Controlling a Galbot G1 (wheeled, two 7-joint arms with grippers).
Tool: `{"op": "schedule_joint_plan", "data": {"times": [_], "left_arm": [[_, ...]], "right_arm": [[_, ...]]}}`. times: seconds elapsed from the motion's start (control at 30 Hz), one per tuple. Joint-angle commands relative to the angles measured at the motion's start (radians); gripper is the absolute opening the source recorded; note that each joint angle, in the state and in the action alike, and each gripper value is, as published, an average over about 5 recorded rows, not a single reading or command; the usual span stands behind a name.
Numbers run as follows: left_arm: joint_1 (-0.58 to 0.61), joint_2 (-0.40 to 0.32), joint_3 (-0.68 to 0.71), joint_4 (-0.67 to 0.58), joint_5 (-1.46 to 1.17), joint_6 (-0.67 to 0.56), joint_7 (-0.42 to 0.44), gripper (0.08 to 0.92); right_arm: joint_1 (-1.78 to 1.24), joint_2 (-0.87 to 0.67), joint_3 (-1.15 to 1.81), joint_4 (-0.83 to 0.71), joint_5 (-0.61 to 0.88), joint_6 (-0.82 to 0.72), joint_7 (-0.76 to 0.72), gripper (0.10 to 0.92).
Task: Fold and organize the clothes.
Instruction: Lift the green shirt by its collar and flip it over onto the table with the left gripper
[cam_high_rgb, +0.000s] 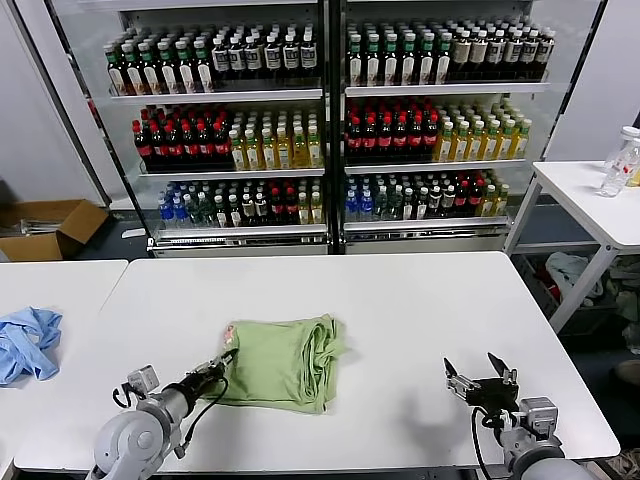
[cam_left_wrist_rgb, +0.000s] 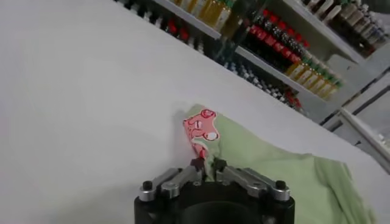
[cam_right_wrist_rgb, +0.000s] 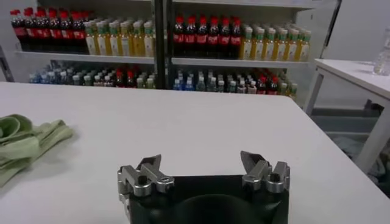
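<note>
Green and soft, the folded shirt (cam_high_rgb: 287, 362) lay on the white table (cam_high_rgb: 400, 300) a little to the robot's left of centre, its long axis running roughly left to right across the tabletop. A pink-and-white printed corner (cam_left_wrist_rgb: 200, 128) showed at the shirt's left edge, the side facing the left gripper (cam_high_rgb: 222, 363).

That left gripper sat right at this edge, its jaws drawn narrow; in the left wrist view the fingertips (cam_left_wrist_rgb: 197, 164) appeared pinched on the hem just below the printed corner. The cloth stretched away from the tool toward the robot's right, so any fold from here would likely carry the held edge across the shirt's length.

On the other side, the right gripper (cam_high_rgb: 481, 378) hovered near the table's front right, well apart from the shirt, its jaws spread wide and holding nothing. The left arm was clearly the nearer one, and the coming move seemed to depend on it alone.
</note>
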Motion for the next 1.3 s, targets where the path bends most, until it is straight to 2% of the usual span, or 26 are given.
{"op": "schedule_joint_plan", "data": {"times": [0.03, 0.17, 0.27, 0.4, 0.5, 0.6, 0.67, 0.77, 0.9, 1.07, 1.17, 1.3], "left_arm": [[0.009, -0.023, -0.089, 0.001, -0.252, 0.015, 0.013, 0.128], [0.050, -0.023, -0.215, -0.028, -0.357, 0.014, -0.020, 0.102], [0.077, 0.009, -0.353, -0.031, -0.414, 0.014, -0.053, 0.102], [0.090, 0.100, -0.544, -0.025, -0.445, 0.016, -0.103, 0.102], [0.096, 0.170, -0.638, -0.051, -0.403, 0.001, -0.138, 0.102], [0.103, 0.203, -0.655, -0.152, -0.342, -0.018, -0.193, 0.102], [0.108, 0.191, -0.595, -0.257, -0.268, -0.033, -0.232, 0.102], [0.107, 0.115, -0.381, -0.397, -0.093, -0.061, -0.258, 0.102], [0.051, -0.061, -0.030, -0.448, 0.140, -0.077, -0.273, 0.102], [-0.075, -0.251, 0.248, -0.405, 0.144, -0.075, -0.331, 0.102], [-0.140, -0.339, 0.352, -0.342, 0.111, -0.076, -0.352, 0.102], [-0.227, -0.464, 0.419, -0.194, 0.115, -0.079, -0.365, 0.102]], "right_arm": [[-0.008, 0.001, 0.004, 0.012, 0.000, 0.002, 0.001, 0.823], [-0.007, 0.001, 0.006, 0.012, 0.003, 0.007, 0.000, 0.823], [-0.003, 0.001, 0.004, 0.012, 0.007, 0.013, 0.000, 0.823], [0.010, 0.000, -0.004, 0.010, 0.014, 0.021, -0.002, 0.823], [0.024, 0.002, -0.017, 0.007, 0.016, 0.026, -0.002, 0.823], [0.033, 0.003, -0.030, 0.012, 0.015, 0.030, -0.003, 0.823], [0.036, 0.004, -0.038, 0.017, 0.013, 0.033, -0.003, 0.823], [0.034, 0.008, -0.044, 0.030, 0.008, 0.037, -0.004, 0.823], [0.025, 0.012, -0.043, 0.049, 0.003, 0.040, -0.005, 0.823], [0.020, 0.010, -0.035, 0.062, 0.001, 0.042, -0.006, 0.823], [0.025, 0.008, -0.035, 0.055, 0.001, 0.045, -0.007, 0.823], [0.035, 0.002, -0.030, 0.040, 0.002, 0.053, -0.010, 0.823]]}}
